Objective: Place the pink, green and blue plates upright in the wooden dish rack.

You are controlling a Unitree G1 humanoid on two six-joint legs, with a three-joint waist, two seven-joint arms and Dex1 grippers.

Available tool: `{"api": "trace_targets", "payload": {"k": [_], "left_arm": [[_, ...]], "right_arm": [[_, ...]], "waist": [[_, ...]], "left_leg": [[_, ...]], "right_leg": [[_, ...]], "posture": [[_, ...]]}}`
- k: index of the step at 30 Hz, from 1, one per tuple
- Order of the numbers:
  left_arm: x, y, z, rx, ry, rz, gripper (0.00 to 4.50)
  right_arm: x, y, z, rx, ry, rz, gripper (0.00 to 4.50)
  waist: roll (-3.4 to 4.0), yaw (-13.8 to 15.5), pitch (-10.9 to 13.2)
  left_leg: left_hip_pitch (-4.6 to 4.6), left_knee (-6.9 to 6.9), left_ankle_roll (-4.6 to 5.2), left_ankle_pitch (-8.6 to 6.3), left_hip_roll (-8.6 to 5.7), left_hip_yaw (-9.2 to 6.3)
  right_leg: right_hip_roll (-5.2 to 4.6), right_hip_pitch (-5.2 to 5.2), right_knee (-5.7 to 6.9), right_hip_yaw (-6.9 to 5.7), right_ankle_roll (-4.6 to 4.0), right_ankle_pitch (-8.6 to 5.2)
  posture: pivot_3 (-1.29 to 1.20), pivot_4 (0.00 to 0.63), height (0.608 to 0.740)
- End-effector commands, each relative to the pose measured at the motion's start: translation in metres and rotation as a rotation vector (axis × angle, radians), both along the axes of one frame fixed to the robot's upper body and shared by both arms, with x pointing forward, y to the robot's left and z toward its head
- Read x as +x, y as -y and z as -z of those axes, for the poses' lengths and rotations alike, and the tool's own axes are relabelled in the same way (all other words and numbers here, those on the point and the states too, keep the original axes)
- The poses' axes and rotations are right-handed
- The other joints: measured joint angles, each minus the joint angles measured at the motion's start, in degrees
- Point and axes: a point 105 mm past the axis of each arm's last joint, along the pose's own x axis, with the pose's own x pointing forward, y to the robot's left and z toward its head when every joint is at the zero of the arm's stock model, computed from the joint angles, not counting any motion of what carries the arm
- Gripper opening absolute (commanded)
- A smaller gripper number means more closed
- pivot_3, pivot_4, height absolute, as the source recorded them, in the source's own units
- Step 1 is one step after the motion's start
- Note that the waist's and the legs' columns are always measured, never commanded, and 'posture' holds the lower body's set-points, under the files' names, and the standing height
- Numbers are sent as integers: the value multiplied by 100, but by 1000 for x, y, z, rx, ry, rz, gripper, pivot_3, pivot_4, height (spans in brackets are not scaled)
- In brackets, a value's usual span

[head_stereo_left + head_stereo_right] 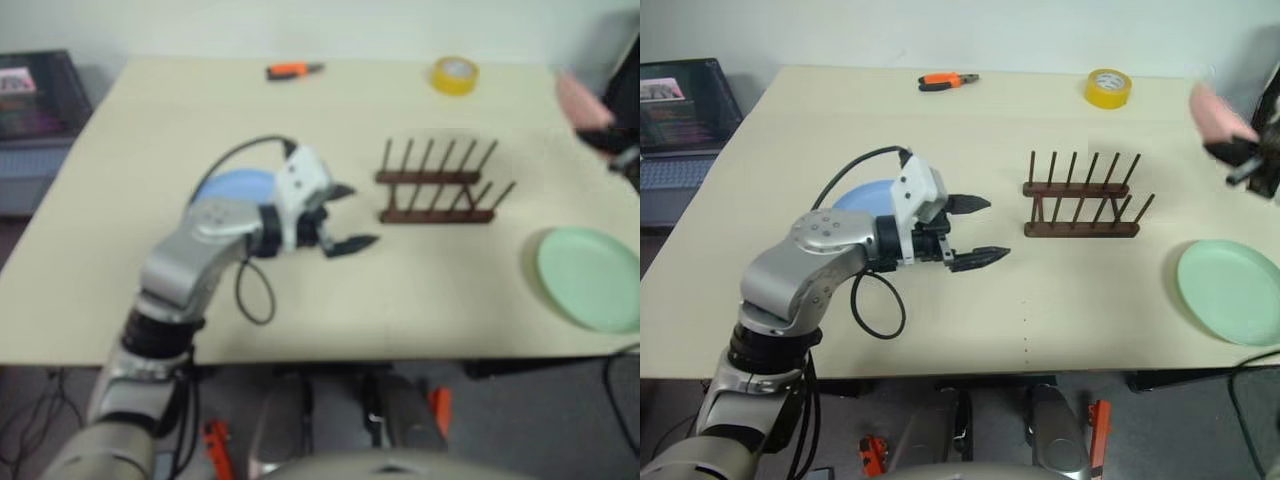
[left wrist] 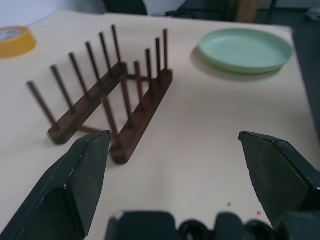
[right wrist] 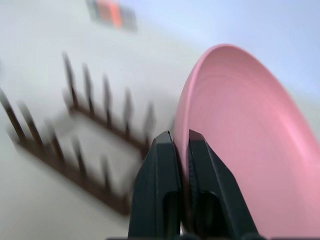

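The wooden dish rack (image 1: 1080, 205) stands with nothing in it at the middle of the table. My left gripper (image 1: 985, 230) hovers just left of it, open, pointing at the rack (image 2: 110, 100) with nothing between its fingers. The blue plate (image 1: 865, 195) lies flat under my left forearm, partly hidden. Near the table's front right corner the green plate (image 1: 1230, 290) lies flat. My right gripper (image 3: 182, 145) is shut on the rim of the pink plate (image 3: 240, 140), holding it on edge in the air. It hangs at the far right (image 1: 1212, 110), above and right of the rack.
A yellow tape roll (image 1: 1108, 88) and orange-handled pliers (image 1: 945, 80) lie near the table's far edge. A laptop (image 1: 680, 110) sits on a lower surface off the table's left side. Bare tabletop (image 1: 1070, 300) lies in front of the rack.
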Motion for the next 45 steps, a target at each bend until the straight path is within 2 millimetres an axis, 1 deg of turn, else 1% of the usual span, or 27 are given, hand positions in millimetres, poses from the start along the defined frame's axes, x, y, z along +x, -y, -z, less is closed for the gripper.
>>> {"api": "trace_targets", "payload": {"k": [1,4,5,7,9,10,12,15,17,20,21,25,29,33,45], "left_arm": [[-8,3,-19,-47,72,60,4500],[-8,4,-19,-52,73,65,4500],[-9,4,-19,-53,72,66,4500],[-10,5,-18,-56,71,68,4500],[-11,4,-17,-57,66,67,4500],[-13,4,-16,-58,60,67,4500],[-14,2,-14,-58,53,64,4500],[-14,0,-13,-55,48,50,4500],[-14,-1,-12,-57,44,43,4500],[-15,-2,-11,-53,40,36,4500],[-15,-2,-10,-52,39,35,4500],[-15,-3,-9,-49,38,24,4500],[-15,-5,-7,-40,35,13,4500],[-16,-5,-6,-37,35,11,4500],[-17,-6,-6,-28,34,5,4500]], "right_arm": [[-8,-6,-44,225,172,-81,20],[-1,-7,-56,446,215,-145,20],[2,-7,-56,512,212,-163,20],[7,-6,-54,590,200,-179,20],[15,-2,-48,668,179,-166,20],[18,2,-45,761,167,-179,20],[23,5,-39,871,142,-198,20],[31,6,-20,953,86,-179,20],[31,8,-16,1004,77,-186,20],[29,7,-16,1072,73,-220,20],[30,6,-15,1088,69,-223,20],[34,2,1,1072,13,-186,20],[34,-1,11,1096,-22,-185,20],[35,-8,22,1073,-54,-175,20],[34,-17,36,1025,-108,-177,20]], "waist": [[-1,13,0],[0,27,0],[0,32,0],[0,40,0],[0,43,0],[0,41,0],[1,37,0],[2,33,-1],[2,32,-1],[5,29,-2],[5,28,-3],[6,27,-3],[6,21,-3],[6,19,-3],[6,16,-3]], "left_leg": [[0,1,0,0,0,-4],[-1,2,2,2,1,-7],[-1,3,3,2,0,-6],[-3,3,4,3,-4,-3],[-8,2,4,3,-6,-1],[-9,2,4,3,-7,1],[-10,0,4,3,-7,5],[-10,-1,5,3,-4,2],[-9,-1,6,4,-2,1],[-8,-1,9,5,-2,0],[-8,-1,9,5,-2,2],[-8,-1,9,5,-3,4],[-7,-1,9,5,-3,7],[-6,-1,9,5,-1,9],[-3,-2,10,5,2,26]], "right_leg": [[1,1,0,-1,-3,1],[3,3,0,-1,-10,4],[2,4,-2,0,-10,5],[-4,4,-3,1,-8,7],[-7,3,-6,3,-5,8],[-8,2,-7,4,-5,8],[-9,-1,-7,10,-4,9],[-6,-3,-4,17,-4,9],[-3,-2,-2,17,-5,9],[-1,-2,1,17,-5,10],[-1,-3,1,19,-4,10],[-1,-2,-2,23,-2,12],[-1,-3,-1,29,-1,12],[6,-5,-1,37,0,13],[17,-10,-3,63,9,19]], "posture": [[0,150,740],[0,150,740],[0,150,740],[0,150,740],[0,150,740],[0,150,740],[0,150,740],[0,150,740],[0,150,740],[0,150,740],[0,150,740],[0,150,740],[0,150,740],[0,150,740],[0,150,740]]}}
